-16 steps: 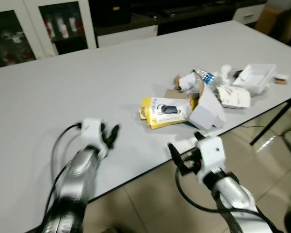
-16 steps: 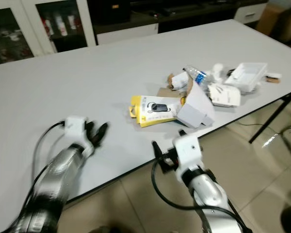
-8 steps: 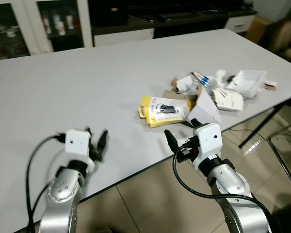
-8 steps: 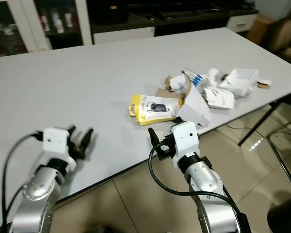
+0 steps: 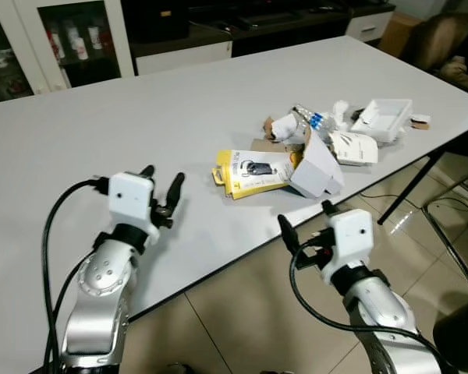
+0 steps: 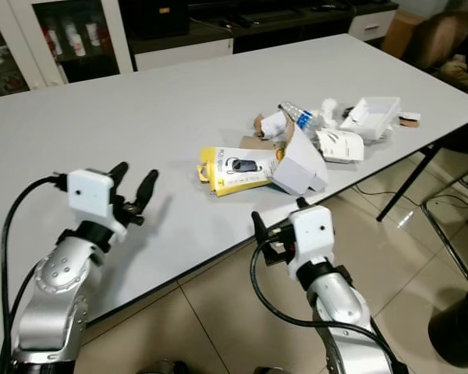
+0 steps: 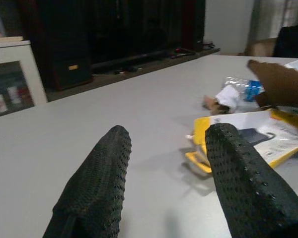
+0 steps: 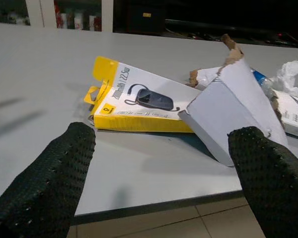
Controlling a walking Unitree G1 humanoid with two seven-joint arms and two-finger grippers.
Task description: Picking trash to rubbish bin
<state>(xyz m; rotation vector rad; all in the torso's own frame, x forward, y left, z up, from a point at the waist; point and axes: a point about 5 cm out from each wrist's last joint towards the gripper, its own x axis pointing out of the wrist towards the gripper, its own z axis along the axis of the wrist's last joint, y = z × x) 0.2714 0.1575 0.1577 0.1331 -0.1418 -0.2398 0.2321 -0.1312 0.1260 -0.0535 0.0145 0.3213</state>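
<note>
A heap of trash lies on the white table (image 5: pixel 140 101) near its right front edge. It holds a yellow power bank package (image 5: pixel 253 171), a torn white cardboard box (image 5: pixel 316 167), a plastic bottle (image 5: pixel 310 121), a white packet (image 5: pixel 352 148) and a white tray-like box (image 5: pixel 382 118). My left gripper (image 5: pixel 162 178) hovers open over bare table, left of the yellow package (image 7: pixel 248 134), and holds nothing. My right gripper (image 5: pixel 306 218) is open too, just off the table's front edge, facing the package (image 8: pixel 139 104) and the box (image 8: pixel 233 109).
Glass-door cabinets (image 5: pixel 62 39) and a dark low unit stand behind the table. A brown chair (image 5: pixel 433 47) is at the far right. A table leg (image 5: pixel 405 191) and tiled floor (image 5: pixel 242 312) lie below the front edge.
The view has shifted. My left gripper has risen and moved farther over the table toward the yellow package. The right gripper stays off the front edge, at about the same height. Both remain open.
</note>
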